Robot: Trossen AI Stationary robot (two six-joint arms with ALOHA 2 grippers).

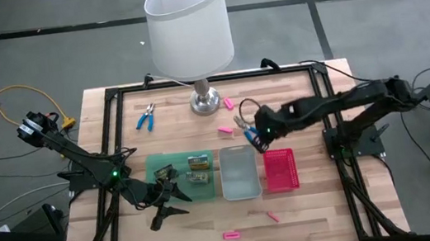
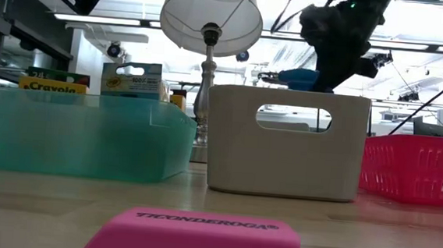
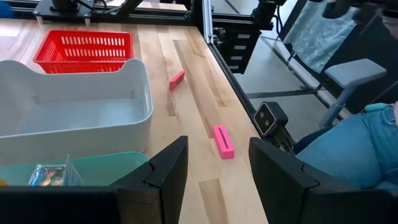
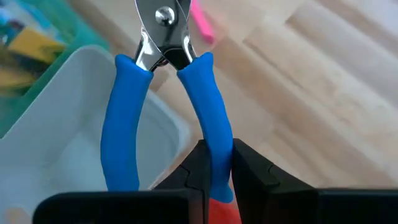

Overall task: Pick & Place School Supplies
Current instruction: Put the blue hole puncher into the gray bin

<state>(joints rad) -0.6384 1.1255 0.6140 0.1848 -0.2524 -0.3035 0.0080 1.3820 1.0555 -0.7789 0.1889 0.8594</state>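
Pliers [image 4: 163,93] hanging by one blue handle in right gripper [image 4: 214,163] jaws above grey tray [image 1: 240,185] edge, likely heading for drop-in, while left gripper [image 3: 213,160] is idling part-open over green tray [image 1: 154,163]

Wooden table [image 1: 310,208], three trays [image 1: 239,173], lamp [image 1: 205,98], pliers [image 1: 146,118], pink erasers [image 1: 231,235]

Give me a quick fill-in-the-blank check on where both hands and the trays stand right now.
The right hand is shut on one ____ handle of the pliers.
The left hand is open and holds ____.
Between the green tray and the pink basket stands the ____ tray.
The second pliers lie on the table left of the ____.

Missing: blue; nothing; grey; lamp
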